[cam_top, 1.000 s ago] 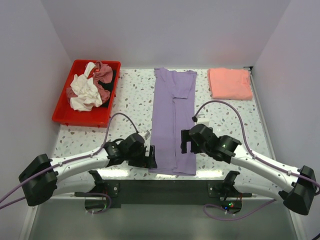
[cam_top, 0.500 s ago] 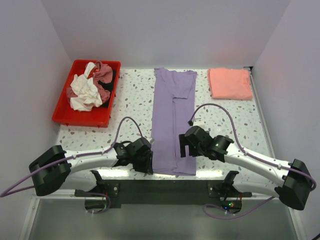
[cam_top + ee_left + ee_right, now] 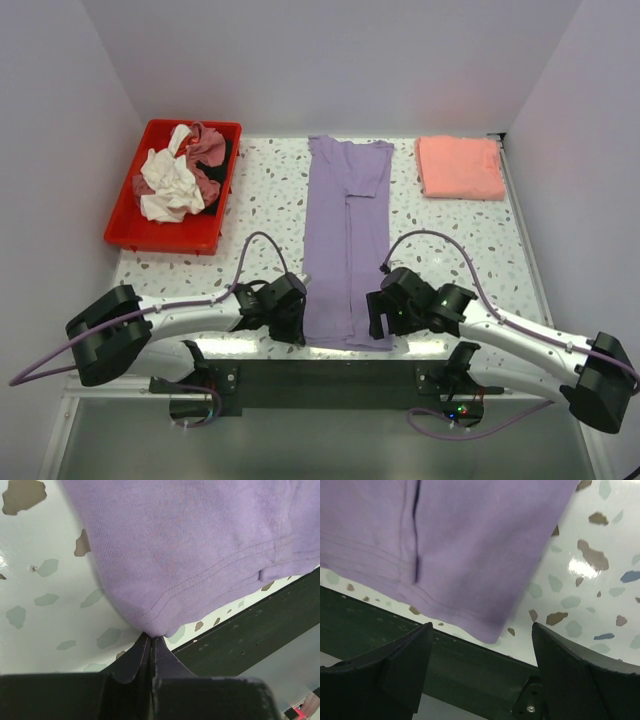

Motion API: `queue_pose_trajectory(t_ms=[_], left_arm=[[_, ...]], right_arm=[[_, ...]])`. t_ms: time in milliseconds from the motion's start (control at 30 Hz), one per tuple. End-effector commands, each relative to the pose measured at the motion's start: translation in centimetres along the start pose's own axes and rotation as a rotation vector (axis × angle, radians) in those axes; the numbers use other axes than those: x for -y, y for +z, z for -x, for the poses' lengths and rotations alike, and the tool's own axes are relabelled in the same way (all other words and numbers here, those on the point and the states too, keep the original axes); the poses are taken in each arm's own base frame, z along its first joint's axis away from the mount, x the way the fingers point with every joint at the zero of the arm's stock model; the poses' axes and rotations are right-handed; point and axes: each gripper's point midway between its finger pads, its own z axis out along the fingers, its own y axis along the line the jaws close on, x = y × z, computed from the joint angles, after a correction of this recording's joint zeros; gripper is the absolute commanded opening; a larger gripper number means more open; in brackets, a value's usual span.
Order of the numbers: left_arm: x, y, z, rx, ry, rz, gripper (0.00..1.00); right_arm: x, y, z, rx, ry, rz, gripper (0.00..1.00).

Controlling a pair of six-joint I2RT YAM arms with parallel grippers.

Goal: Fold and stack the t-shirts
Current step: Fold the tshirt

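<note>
Lengthwise down the middle of the speckled counter (image 3: 450,240), the lavender t-shirt (image 3: 347,240) is laid out as a long narrow strip, its sides folded inward, reaching from the far edge to the near edge. Its hem lies at the near edge, and a narrow band of the counter is seen between it and the dark strip beyond the counter's rim.

The left pincer (image 3: 151,637) is closed on the near left corner of the lavender t-shirt; in the left wrist view the two fingers are pressed together with the stitched corner of the cloth nipped at their tips. The right pincer (image 3: 482,626) is held with its fingers spread wide, one to each side of the near right corner of the hem, and the cloth is not gripped by it.

At the far right corner of the counter a salmon-pink t-shirt (image 3: 460,167) is lying folded flat. At the far left corner a red tray (image 3: 130,225) is placed, and in it a white t-shirt (image 3: 170,188) and a dusty-rose t-shirt (image 3: 207,150) are heaped, crumpled together.
</note>
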Motion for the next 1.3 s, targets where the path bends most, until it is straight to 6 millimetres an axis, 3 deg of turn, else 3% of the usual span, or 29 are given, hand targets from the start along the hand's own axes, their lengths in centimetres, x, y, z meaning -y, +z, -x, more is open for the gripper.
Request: queue_pose_trajectory(t_ms=[0, 233, 333, 367, 533, 667, 833, 867, 967, 1067, 1167, 1267], left_arm=[[-0.5, -0.3, 0.6, 0.036, 0.019, 0.025, 0.00], [-0.4, -0.2, 0.2, 0.032, 0.011, 0.003, 0.00], [-0.3, -0.3, 0.3, 0.037, 0.012, -0.004, 0.00], [-0.5, -0.4, 0.3, 0.042, 0.007, 0.004, 0.00], [-0.6, -0.4, -0.3, 0.043, -0.024, -0.024, 0.00], [-0.3, -0.9, 0.4, 0.069, -0.013, -0.024, 0.00], [1.1, -2.2, 3.2, 0.166, 0.034, -0.022, 0.00], [0.6, -2.3, 4.2, 0.200, 0.047, 0.028, 0.00], [1.8, -3.5, 7.5, 0.283, 0.072, 0.080, 0.00], [1.7, -3.7, 10.1, 0.327, 0.078, 0.129, 0.00], [1.9, -4.4, 13.9, 0.391, 0.060, 0.122, 0.00], [2.8, -6.1, 19.0, 0.510, 0.010, 0.061, 0.00]], right_arm=[[1.2, 0.1, -3.8, -0.151, -0.009, -0.016, 0.82], [0.2, 1.2, -4.4, -0.172, -0.005, 0.044, 0.74], [-0.2, 1.7, -4.7, -0.200, -0.008, 0.060, 0.65], [-0.1, 1.8, -5.0, -0.212, -0.014, 0.054, 0.58], [1.0, 2.5, -5.2, -0.220, -0.021, -0.007, 0.42], [0.2, 2.7, -4.3, -0.207, -0.028, 0.010, 0.19], [-0.9, 1.4, 0.3, -0.061, -0.055, -0.011, 0.10], [-0.4, 1.2, 1.5, -0.012, -0.051, -0.053, 0.09], [-0.5, -0.2, 5.4, 0.123, -0.044, -0.111, 0.08], [0.3, -1.3, 8.1, 0.217, -0.021, -0.181, 0.09], [0.6, -2.8, 12.1, 0.344, 0.024, -0.226, 0.10], [1.2, -2.8, 15.4, 0.436, 0.120, -0.212, 0.11]])
